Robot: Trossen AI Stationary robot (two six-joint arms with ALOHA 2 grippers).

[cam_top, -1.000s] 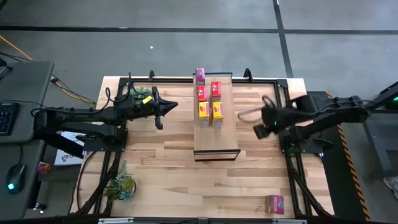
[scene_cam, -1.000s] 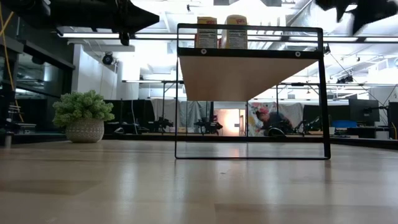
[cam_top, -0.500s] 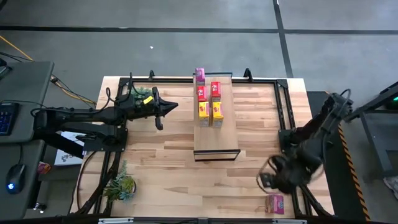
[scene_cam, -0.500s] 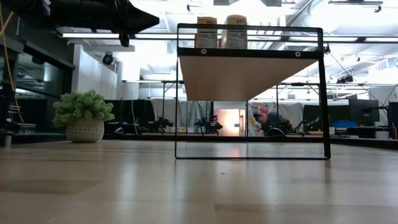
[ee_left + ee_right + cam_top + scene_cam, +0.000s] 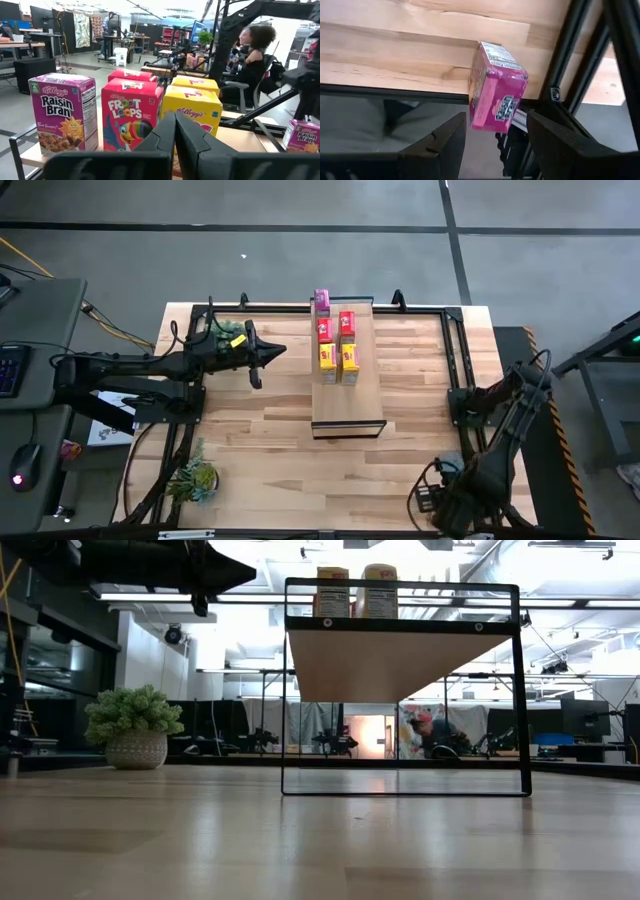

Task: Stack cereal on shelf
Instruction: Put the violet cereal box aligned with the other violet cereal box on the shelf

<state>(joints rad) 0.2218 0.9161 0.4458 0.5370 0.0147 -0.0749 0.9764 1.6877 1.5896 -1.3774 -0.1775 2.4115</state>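
Observation:
The light-wood shelf stands mid-table. Five cereal boxes stand on its far end: one magenta, two red, two yellow. They also show in the left wrist view, with the magenta box, a red one and a yellow one in front. My left gripper hovers shut, left of the shelf. My right gripper is at the near right corner, open, above the sixth box, a magenta one. That box stands on the table near its near edge, between the fingers but apart from them.
A potted plant stands behind my left arm and another at the near left. Black frame rails run beside the magenta box. A person sits beyond the table. Bare shelf top lies in front of the boxes.
My right gripper has swung from beside the shelf's right side toward the table's near right corner. It has tipped downward and now stands over the lone magenta box. The boxes have not moved.

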